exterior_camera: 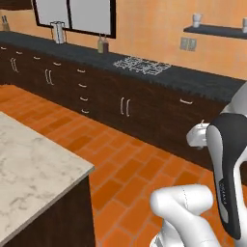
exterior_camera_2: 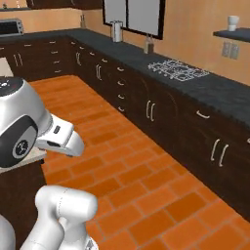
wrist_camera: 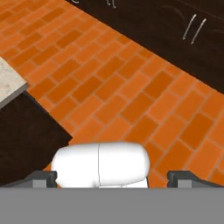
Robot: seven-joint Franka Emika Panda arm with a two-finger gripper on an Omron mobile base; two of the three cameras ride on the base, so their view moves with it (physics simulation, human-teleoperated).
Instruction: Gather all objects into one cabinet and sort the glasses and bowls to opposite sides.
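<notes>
My gripper (wrist_camera: 113, 178) is open and holds nothing; its two dark fingertips (wrist_camera: 41, 178) stand far apart above the orange brick floor (wrist_camera: 131, 87). A pale cup (exterior_camera: 196, 19) (exterior_camera_2: 233, 22) stands upright on a dark wall shelf (exterior_camera: 212, 31) (exterior_camera_2: 232, 34), far from the arm. At the shelf's right end another small pale thing (exterior_camera: 245, 24) is cut off by the frame edge. A sliver of dark wall cabinet (exterior_camera: 14, 4) shows at the top left, with no door or handle in sight. The bowls are out of view.
Low dark cabinets under a black counter (exterior_camera: 202, 79) (exterior_camera_2: 215, 93) run along the far wall, carrying a stove top (exterior_camera: 142, 65) (exterior_camera_2: 178, 70), a bottle (exterior_camera: 102, 45) and a paper-towel roll (exterior_camera: 58, 32). A marble-topped island (exterior_camera: 29, 169) is close on the left. Brick floor lies between.
</notes>
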